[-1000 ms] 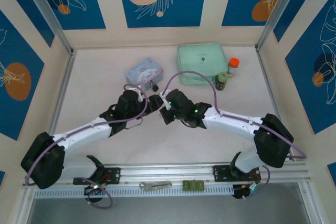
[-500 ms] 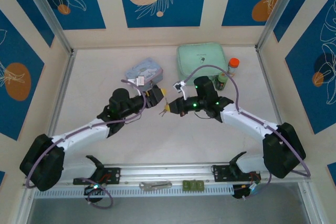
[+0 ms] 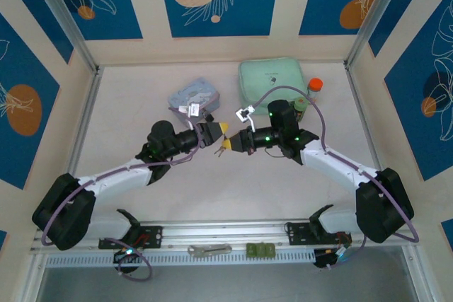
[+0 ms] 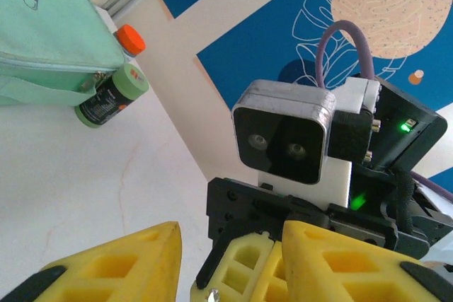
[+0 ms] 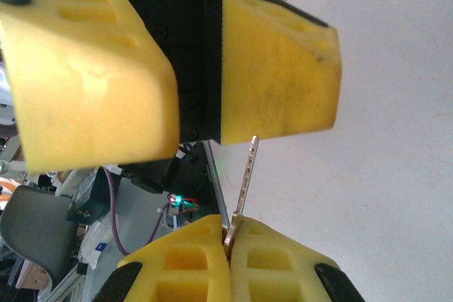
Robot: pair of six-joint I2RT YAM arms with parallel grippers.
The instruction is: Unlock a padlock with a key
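Observation:
Above the table's middle my two grippers meet tip to tip. My right gripper [image 3: 226,147] [image 5: 230,233] is shut on the key [image 5: 245,178], a thin silver blade that sticks out from between its pads. The blade's tip touches the edge of one left finger [image 5: 279,68]. The jaws of my left gripper [image 3: 220,131] [image 4: 230,245] stand apart with nothing gripped. The right gripper's pale fingertips [image 4: 248,266] and the key's tip [image 4: 210,293] sit between them. A small dark thing [image 3: 209,117] by the tin's near corner may be the padlock; it is too small to be sure.
The pale blue tin [image 3: 192,95] sits behind the left gripper. A mint green pouch [image 3: 272,83] [image 4: 42,33] lies at the back, with an orange-capped bottle [image 3: 315,86] and a green-capped dark bottle [image 3: 299,108] [image 4: 110,97] beside it. A grey tool [image 3: 209,250] rests on the front rail.
Both grippers have risen and turned to face each other. The right arm has swung out to the right with the key. The left jaws have narrowed around the right fingertips.

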